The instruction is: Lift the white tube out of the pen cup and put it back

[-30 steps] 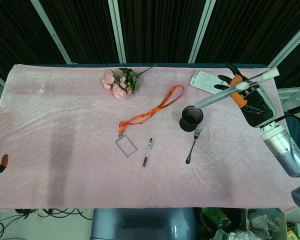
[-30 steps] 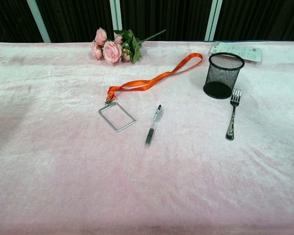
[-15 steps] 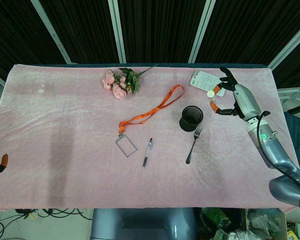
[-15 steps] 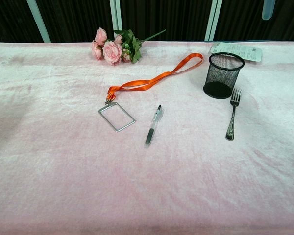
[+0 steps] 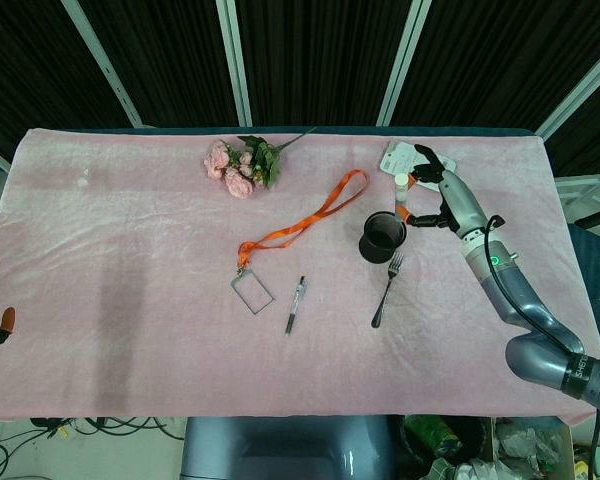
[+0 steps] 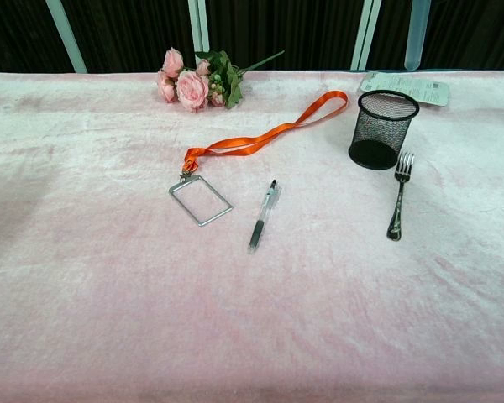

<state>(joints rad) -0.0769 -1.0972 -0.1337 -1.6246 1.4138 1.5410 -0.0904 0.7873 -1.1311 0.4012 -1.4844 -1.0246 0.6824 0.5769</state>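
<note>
The black mesh pen cup (image 5: 383, 236) stands upright on the pink cloth and looks empty in the chest view (image 6: 383, 128). My right hand (image 5: 435, 197) hovers just behind and to the right of the cup and grips the white tube (image 5: 401, 181), which the head view shows almost end-on. From the chest view the tube (image 6: 414, 34) hangs upright from the top edge, above and slightly right of the cup's rim; the hand itself is out of that frame. Only the fingertips of my left hand (image 5: 0, 325) show at the far left edge, spread apart and holding nothing.
A fork (image 5: 385, 290) lies just in front of the cup. A pen (image 5: 295, 304), an orange lanyard (image 5: 310, 218) with a badge holder (image 5: 252, 290), pink flowers (image 5: 242, 165) and a white packet (image 6: 403, 86) behind the cup also lie on the cloth.
My right hand has swung left toward the cup, turning the tube from slanted to upright. In the chest view the tube has come lower and further left.
</note>
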